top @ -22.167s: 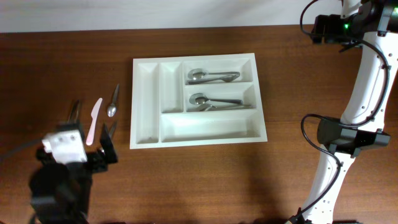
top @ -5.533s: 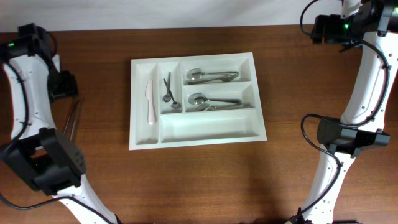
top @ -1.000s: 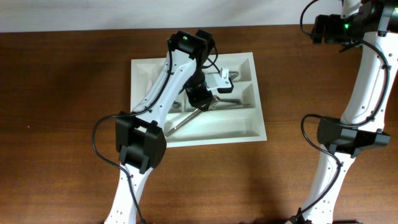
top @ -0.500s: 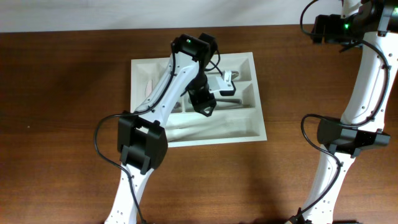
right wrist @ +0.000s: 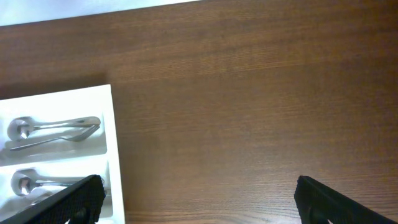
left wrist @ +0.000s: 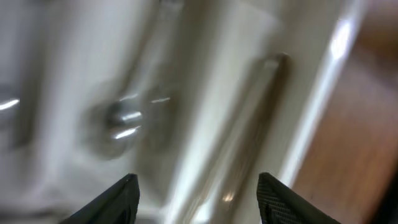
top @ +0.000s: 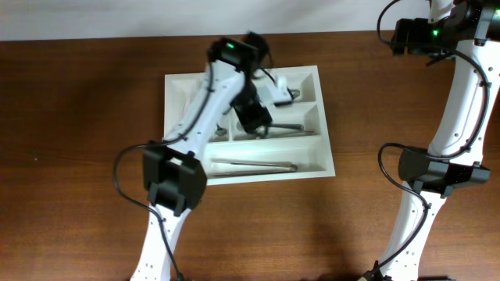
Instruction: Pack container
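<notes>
The white cutlery tray [top: 181, 168] lies mid-table. A long metal utensil [top: 254, 165] lies flat in its near long compartment. It shows blurred in the left wrist view [left wrist: 249, 124], next to a spoon bowl [left wrist: 121, 118]. My left gripper [top: 253, 119] hangs over the tray's middle compartment. Its fingers [left wrist: 198, 186] are open with nothing between them. My right gripper [right wrist: 199, 186] is open and empty above bare table, right of the tray's edge [right wrist: 112, 124]. Spoons [right wrist: 56, 127] lie in the far compartment.
More spoon handles [top: 295, 127] lie in the middle long compartment. The left arm covers the tray's narrow upright compartments. The right arm [top: 461, 94] stands at the table's right side. Brown wooden table surrounds the tray.
The left gripper held the long metal utensil tilted over the tray. It has let go, the utensil now lies flat in the near compartment, and the gripper has moved towards the far side.
</notes>
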